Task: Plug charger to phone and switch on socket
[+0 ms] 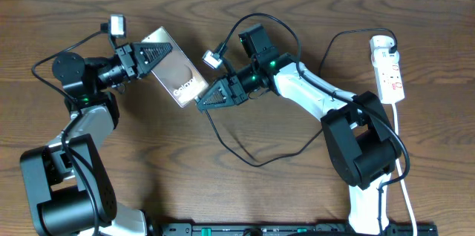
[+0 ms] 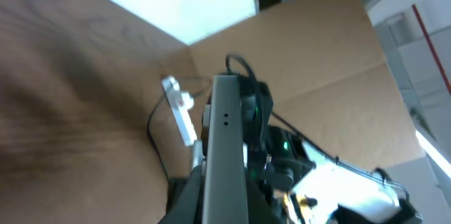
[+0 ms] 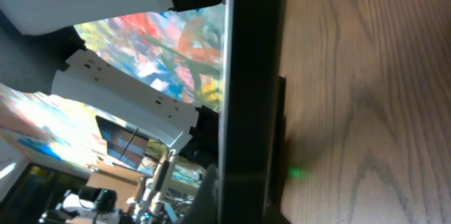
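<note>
The phone [image 1: 175,70] is a brown-grey slab with white lettering, held up off the table and tilted. My left gripper [image 1: 148,58] is shut on its upper-left end; in the left wrist view its thin edge [image 2: 225,139] runs up from my jaws [image 2: 225,196]. My right gripper [image 1: 200,104] is closed to a point against the phone's lower-right end, where the charger cable [image 1: 252,160] ends. The plug tip is hidden between fingers and phone. In the right wrist view the phone's dark edge [image 3: 250,76] fills the middle above my jaws [image 3: 250,206]. The socket [image 1: 390,73] lies far right.
The black cable loops over the table below my right arm and runs up to the socket's top end. A white cord [image 1: 398,136] runs down from the socket along the right side. The table's far edge is close behind both arms.
</note>
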Robot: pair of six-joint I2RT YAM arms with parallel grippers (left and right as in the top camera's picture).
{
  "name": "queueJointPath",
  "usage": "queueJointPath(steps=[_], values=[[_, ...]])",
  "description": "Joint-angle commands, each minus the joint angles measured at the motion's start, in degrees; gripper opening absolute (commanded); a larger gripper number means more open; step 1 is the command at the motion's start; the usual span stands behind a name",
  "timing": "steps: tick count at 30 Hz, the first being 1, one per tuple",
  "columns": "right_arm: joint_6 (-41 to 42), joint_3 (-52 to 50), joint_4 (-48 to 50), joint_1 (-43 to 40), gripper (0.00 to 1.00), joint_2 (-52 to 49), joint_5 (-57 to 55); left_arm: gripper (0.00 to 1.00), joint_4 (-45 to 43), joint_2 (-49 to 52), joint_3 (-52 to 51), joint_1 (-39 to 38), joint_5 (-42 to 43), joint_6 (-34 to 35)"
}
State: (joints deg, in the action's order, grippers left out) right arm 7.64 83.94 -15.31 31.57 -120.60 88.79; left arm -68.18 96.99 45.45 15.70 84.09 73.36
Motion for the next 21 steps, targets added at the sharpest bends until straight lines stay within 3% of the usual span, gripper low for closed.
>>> queueJointPath(steps=[1, 6, 9, 12, 16, 21], values=[[0.1, 1.1, 0.6, -0.6, 0.26, -0.4, 0.7, 0.07, -0.5, -0.6, 0.1, -2.0, 5.9, -1.8], [0.1, 1.1, 0.6, -0.9, 0.73, -0.4, 0.7, 0.07, -0.5, -0.6, 0.1, -0.8, 5.9, -1.8], [0.1, 1.1, 0.6, -0.9, 0.91, -0.4, 0.7, 0.07, -0.5, -0.6, 0.1, 0.7, 5.9, -1.8], [0.0, 1.1, 0.7, -0.9, 0.99, -0.4, 0.7, 0.07, -0.5, -0.6, 0.1, 2.3, 5.9, -1.8], [0.0, 1.1, 0.8, -1.3, 0.99, -0.4, -1.3, 0.08, -0.5, -0.6, 0.1, 5.9, 5.9, -2.3], [2.1, 1.1, -0.7, -1.7, 0.99, -0.4, -12.5, 0.07, 1.7, -0.5, 0.0, 10.2, 5.9, -2.5]])
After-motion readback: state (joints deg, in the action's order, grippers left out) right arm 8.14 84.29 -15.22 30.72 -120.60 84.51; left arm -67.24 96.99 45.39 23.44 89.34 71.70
